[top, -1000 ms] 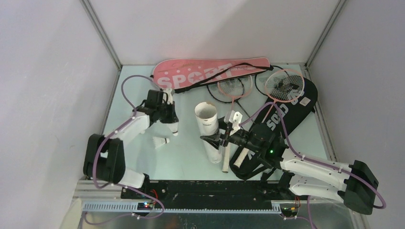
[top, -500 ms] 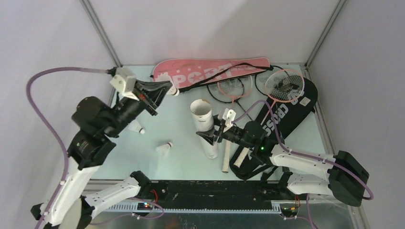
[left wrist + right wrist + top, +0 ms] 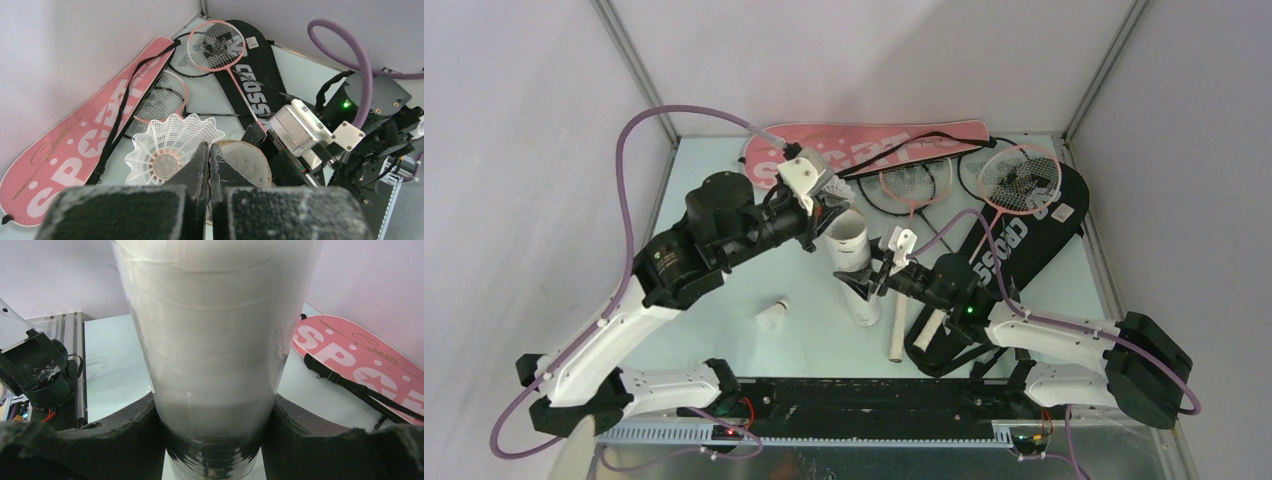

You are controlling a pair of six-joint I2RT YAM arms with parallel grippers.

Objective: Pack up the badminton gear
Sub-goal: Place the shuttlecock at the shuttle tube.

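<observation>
**A:** While the left claw (image 3: 829,197) is pressed together, what is it pinching?

**B:** A white plastic shuttlecock (image 3: 167,150), caught by the edge of its skirt. It hangs just beside the open mouth of the tube (image 3: 852,258).

**A:** And the right claw (image 3: 867,285)?

**B:** It is spread to the tube's width, one finger on each side. The tube is long, translucent and white, with a dark band where the fingers sit. It is tilted, mouth toward the left claw.

**A:** The surface and the room?

**B:** A pale green tabletop (image 3: 724,330), plain white walls, and metal struts in the back corners.

**A:** Count for me.

**B:** One tube. Two shuttlecocks plainly seen: the held one and a loose shuttlecock (image 3: 773,317) lying on the table left of the tube. One pink "SPORT" bag (image 3: 874,150) lies along the back wall, and one black bag (image 3: 1024,225) at the right. One pink racket (image 3: 911,183) rests near the pink bag. The other pink racket (image 3: 1020,180) has its head on the black bag. Dark-framed rackets (image 3: 187,62) lie among them, but I cannot count them.
</observation>
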